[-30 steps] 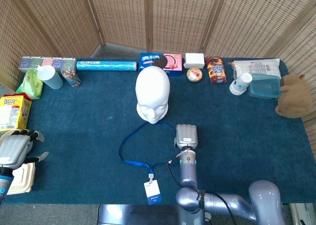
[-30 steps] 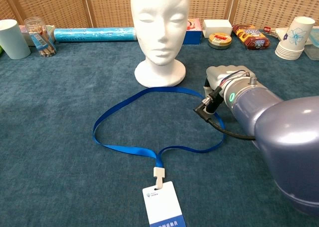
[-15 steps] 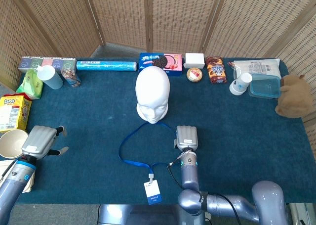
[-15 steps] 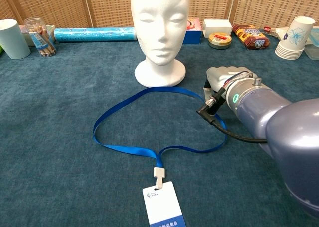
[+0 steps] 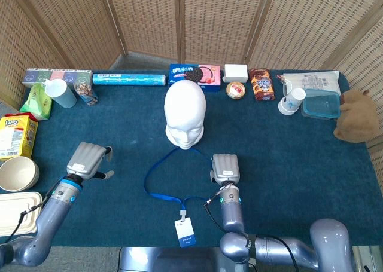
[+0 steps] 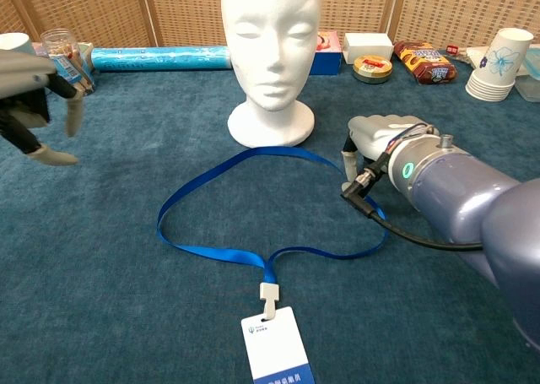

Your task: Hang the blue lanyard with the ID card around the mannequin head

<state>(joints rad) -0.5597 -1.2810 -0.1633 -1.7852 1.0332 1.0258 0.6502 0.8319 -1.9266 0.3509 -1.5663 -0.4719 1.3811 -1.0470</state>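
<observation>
The white mannequin head (image 5: pixel 185 118) (image 6: pixel 272 55) stands upright at the table's middle. In front of it the blue lanyard (image 5: pixel 157 170) (image 6: pixel 215 251) lies flat in a loop. Its ID card (image 5: pixel 184 232) (image 6: pixel 277 350) sits near the front edge. My right hand (image 5: pixel 225 167) (image 6: pixel 381 134) is palm down over the loop's right side, one fingertip (image 6: pixel 346 159) at the strap. Whether it grips the strap is hidden. My left hand (image 5: pixel 89 159) (image 6: pixel 29 84) hovers left of the loop, fingers spread and holding nothing.
Along the back edge stand a blue roll (image 5: pixel 128 79), a cookie box (image 5: pixel 194 75), snack packs (image 5: pixel 261 83), stacked paper cups (image 6: pixel 498 65) and a blue lidded container (image 5: pixel 321 104). A brown plush toy (image 5: pixel 356 116) lies far right. A bowl (image 5: pixel 18 173) and boxes sit at the left.
My left arm has swung from the table's left edge in toward the lanyard. My right hand has shifted slightly toward the front. The card lies as before, but the loop's right side has shifted slightly right.
</observation>
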